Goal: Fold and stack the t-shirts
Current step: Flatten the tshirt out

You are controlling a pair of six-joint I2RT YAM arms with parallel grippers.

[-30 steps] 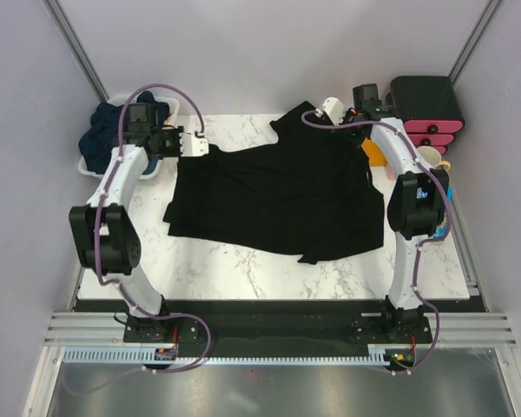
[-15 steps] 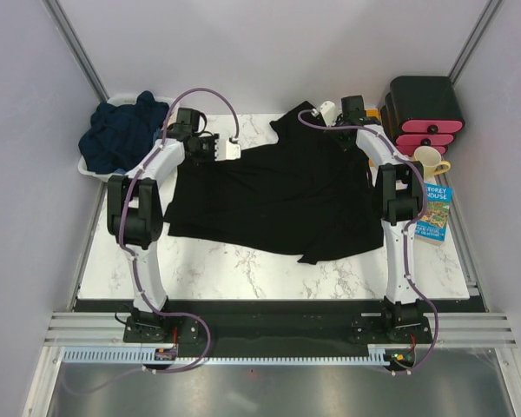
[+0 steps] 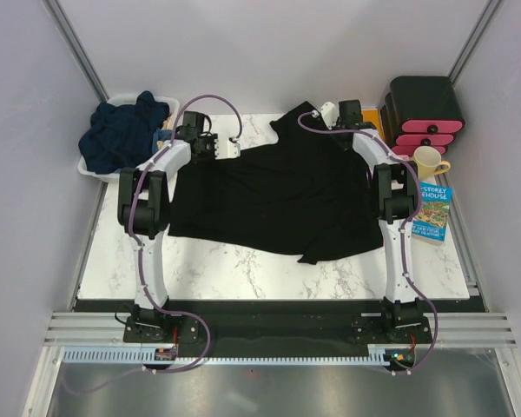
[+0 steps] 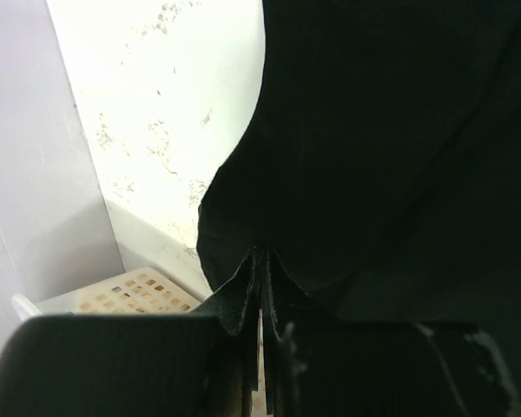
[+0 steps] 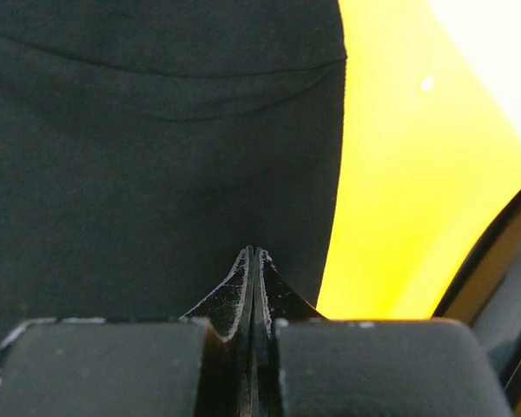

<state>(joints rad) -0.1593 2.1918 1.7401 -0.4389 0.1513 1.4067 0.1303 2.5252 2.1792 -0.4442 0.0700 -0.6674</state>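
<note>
With left gripper (image 3: pixel 232 149) and right gripper (image 3: pixel 327 110) each pinching the floppy plain black cloth t-shirt (image 3: pixel 278 195) at its far corners, move both evenly, cloth taut, down toward the white marble table.

the top camera looks steeply down from above and behind the arm bases (image 3: pixel 154 328), covering the whole table (image 3: pixel 243 261). each wrist camera sits very close over the black t-shirt (image 3: pixel 278 195), which all three views share.

Pale lilac walls (image 3: pixel 269 52) enclose a white marble table (image 3: pixel 243 261) under even light.
</note>
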